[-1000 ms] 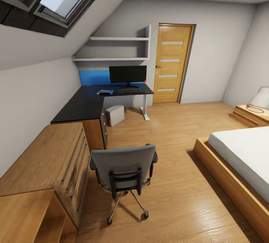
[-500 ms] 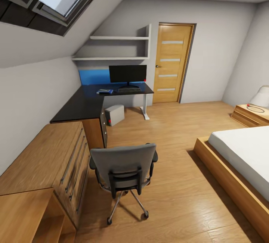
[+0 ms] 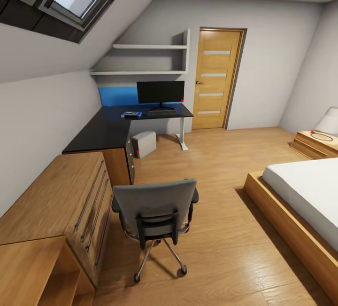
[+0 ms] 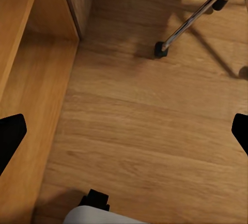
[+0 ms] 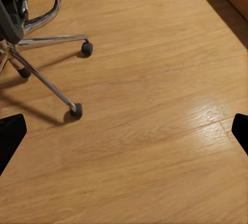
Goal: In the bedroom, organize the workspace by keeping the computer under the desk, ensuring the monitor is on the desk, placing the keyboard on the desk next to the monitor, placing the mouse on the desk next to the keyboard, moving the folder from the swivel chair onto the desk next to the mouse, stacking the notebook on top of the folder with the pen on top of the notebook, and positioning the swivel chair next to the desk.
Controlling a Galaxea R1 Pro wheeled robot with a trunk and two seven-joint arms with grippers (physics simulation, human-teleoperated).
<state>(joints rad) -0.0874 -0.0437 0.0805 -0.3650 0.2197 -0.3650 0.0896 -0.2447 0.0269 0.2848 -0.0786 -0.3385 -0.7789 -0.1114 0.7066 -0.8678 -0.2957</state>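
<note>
From the head view, the swivel chair (image 3: pixel 155 214) stands on the wood floor (image 3: pixel 220 212) with its back to the camera, just beside a low wooden cabinet (image 3: pixel 56 202) and well apart from the desk (image 3: pixel 105 129) in the far corner. On the desk stand the monitor (image 3: pixel 160 93) and, in front of it, the keyboard (image 3: pixel 162 113); a blue flat item (image 3: pixel 132 114) lies beside the keyboard — too small to tell folder from notebook. The computer (image 3: pixel 143 144) sits on the floor under the desk. A bed (image 3: pixel 305 193) lies at the right, a door (image 3: pixel 216 80) behind.

In the left wrist view, the left gripper (image 4: pixel 124 131) is spread wide and holds nothing — its dark fingertips (image 4: pixel 10 133) sit at the frame's edges over the floor, near a chair castor (image 4: pixel 160 49) and the cabinet's side.

In the right wrist view, the right gripper (image 5: pixel 124 131) is likewise wide apart and empty, over bare floor near the chair's chrome base (image 5: pixel 44 74).
</note>
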